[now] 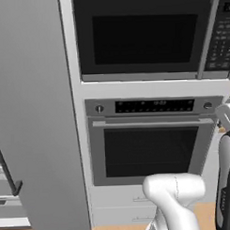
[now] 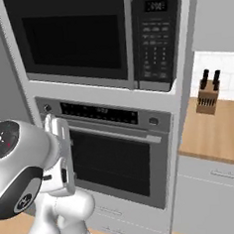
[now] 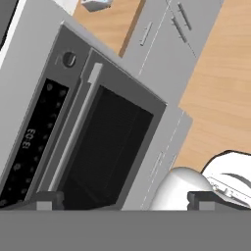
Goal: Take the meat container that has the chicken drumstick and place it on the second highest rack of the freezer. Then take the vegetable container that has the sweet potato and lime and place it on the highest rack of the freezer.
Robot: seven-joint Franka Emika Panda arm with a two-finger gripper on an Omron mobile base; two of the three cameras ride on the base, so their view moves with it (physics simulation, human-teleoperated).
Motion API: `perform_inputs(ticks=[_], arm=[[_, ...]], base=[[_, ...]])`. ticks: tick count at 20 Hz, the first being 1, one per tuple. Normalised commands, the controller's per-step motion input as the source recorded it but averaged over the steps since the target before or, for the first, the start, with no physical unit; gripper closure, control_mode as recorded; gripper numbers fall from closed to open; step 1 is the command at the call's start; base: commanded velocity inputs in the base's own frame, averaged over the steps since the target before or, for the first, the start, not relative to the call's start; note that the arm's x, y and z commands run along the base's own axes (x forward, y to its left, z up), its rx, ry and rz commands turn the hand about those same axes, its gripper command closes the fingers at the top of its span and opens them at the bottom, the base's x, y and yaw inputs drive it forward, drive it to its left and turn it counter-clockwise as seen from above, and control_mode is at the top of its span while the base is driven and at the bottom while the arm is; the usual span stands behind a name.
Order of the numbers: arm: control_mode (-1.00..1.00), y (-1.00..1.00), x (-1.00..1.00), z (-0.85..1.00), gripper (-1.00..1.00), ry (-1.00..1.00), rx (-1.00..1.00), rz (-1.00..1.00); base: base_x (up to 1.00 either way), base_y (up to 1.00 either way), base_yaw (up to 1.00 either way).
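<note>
Well — gripper (image 3: 122,198) gapes empty — facing the oven (image 3: 105,147).

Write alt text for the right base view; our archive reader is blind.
A built-in wall oven with a dark glass door sits below a microwave in a grey cabinet column. The robot's white arm rises at lower left. To the right, a wooden counter holds a knife block.

Both base cameras are looking forward from behind the arm, close on the wall oven (image 1: 151,144) and the microwave (image 1: 142,36) above. The hand camera is viewing that same oven (image 3: 98,142) rolled, at a slant.
</note>
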Motion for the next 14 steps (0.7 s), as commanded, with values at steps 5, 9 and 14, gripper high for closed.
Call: perform_inputs(ticks=[5, 9, 14], arm=[[1.0, 0.0, 0.0, 0.0, -1.0, 0.0, 0.0, 0.0], [1.0, 0.0, 0.0, 0.0, -1.0, 0.0, 0.0, 0.0], [1.0, 0.0, 0.0, 0.0, -1.0, 0.0, 0.0, 0.0]], base=[[-0.09, -1.0, -0.04], [-0.02, -1.0, -0.02], [0.0, -1.0, 0.0]])
